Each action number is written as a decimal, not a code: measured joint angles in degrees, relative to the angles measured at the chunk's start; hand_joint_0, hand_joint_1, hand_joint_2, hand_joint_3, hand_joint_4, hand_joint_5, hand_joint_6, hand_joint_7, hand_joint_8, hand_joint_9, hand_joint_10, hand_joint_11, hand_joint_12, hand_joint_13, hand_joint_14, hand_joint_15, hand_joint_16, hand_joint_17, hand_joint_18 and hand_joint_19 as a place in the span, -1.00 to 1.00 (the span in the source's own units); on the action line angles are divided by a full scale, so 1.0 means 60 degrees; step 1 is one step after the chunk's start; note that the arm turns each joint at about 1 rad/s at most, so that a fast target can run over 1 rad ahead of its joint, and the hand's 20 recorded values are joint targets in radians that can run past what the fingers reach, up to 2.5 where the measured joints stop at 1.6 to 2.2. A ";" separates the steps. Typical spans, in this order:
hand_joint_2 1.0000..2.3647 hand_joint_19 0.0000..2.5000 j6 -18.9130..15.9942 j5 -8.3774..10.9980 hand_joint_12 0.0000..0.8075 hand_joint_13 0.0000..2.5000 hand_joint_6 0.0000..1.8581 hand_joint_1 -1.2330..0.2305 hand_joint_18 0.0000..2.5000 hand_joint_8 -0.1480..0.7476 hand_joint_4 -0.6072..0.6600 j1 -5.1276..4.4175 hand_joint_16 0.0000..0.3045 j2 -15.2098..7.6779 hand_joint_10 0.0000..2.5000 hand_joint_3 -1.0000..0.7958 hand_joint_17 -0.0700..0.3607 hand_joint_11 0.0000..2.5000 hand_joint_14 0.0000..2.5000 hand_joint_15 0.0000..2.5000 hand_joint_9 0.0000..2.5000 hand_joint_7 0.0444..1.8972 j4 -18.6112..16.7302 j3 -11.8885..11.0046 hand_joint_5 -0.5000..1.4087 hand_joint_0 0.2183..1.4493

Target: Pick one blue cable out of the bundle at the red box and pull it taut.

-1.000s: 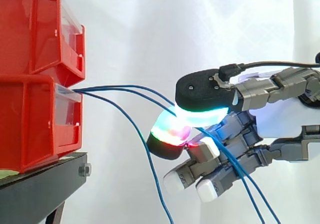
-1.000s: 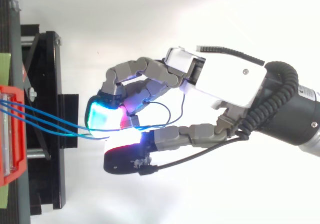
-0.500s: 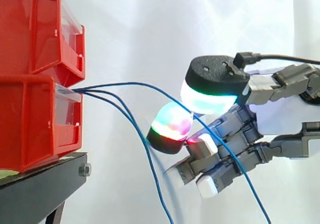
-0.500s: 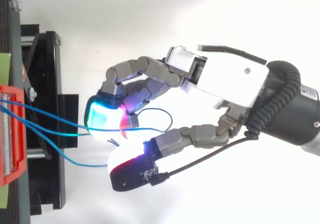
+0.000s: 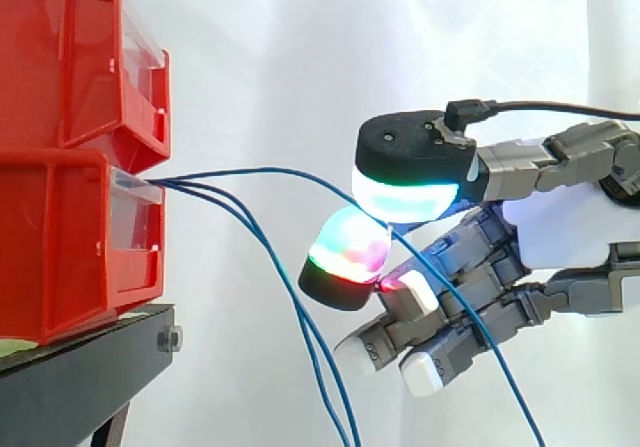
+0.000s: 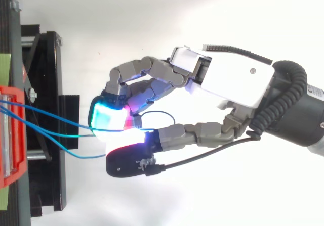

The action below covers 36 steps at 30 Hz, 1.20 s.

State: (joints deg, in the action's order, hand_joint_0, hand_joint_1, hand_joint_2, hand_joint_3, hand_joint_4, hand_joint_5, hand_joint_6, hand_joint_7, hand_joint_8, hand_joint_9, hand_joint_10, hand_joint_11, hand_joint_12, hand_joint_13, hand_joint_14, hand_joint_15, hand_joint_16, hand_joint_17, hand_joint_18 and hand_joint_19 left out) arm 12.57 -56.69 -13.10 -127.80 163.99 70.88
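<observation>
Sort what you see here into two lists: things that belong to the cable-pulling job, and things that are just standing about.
Job:
- robot hand
- blue cable held between its thumb and finger pads
- other blue cables
- lower red box they come out of

Just there:
- upper red box
- black stand
- white curtain

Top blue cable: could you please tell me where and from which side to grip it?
Pinch the top cable on its raised arc between the red bin and the hand, coming from the view's right: there it stands clear above the sagging cables.
</observation>
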 measured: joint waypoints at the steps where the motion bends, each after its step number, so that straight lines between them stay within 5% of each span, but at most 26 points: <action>1: -0.98 -0.65 0.0000 0.0000 0.07 -0.43 -0.10 -0.29 -0.36 0.22 0.35 0.0000 -0.62 0.0000 -0.99 -0.19 -0.07 -0.07 -0.99 -0.75 -0.27 0.17 0.0001 0.0001 -0.65 -0.40; 19: -0.97 -0.67 0.0000 0.0000 0.13 -0.40 -0.09 -0.24 -0.31 0.28 0.32 -0.0001 -0.59 -0.0002 -0.99 0.02 -0.02 -0.08 -0.99 -0.76 -0.23 0.23 0.0002 -0.0001 -0.62 -0.43; 36: -0.97 -0.69 -0.0002 -0.0001 0.16 -0.37 -0.10 -0.34 -0.27 0.25 0.07 -0.0002 -0.57 -0.0002 -0.99 0.18 0.00 -0.08 -0.99 -0.76 -0.17 0.30 0.0068 0.0001 -0.59 -0.42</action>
State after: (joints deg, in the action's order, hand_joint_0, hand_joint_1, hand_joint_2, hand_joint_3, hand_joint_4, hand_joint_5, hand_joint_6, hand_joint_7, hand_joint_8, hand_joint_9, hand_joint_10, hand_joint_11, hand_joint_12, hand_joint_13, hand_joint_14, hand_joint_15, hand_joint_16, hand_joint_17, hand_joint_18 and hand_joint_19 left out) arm 12.55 -56.69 -13.11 -127.81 164.40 70.88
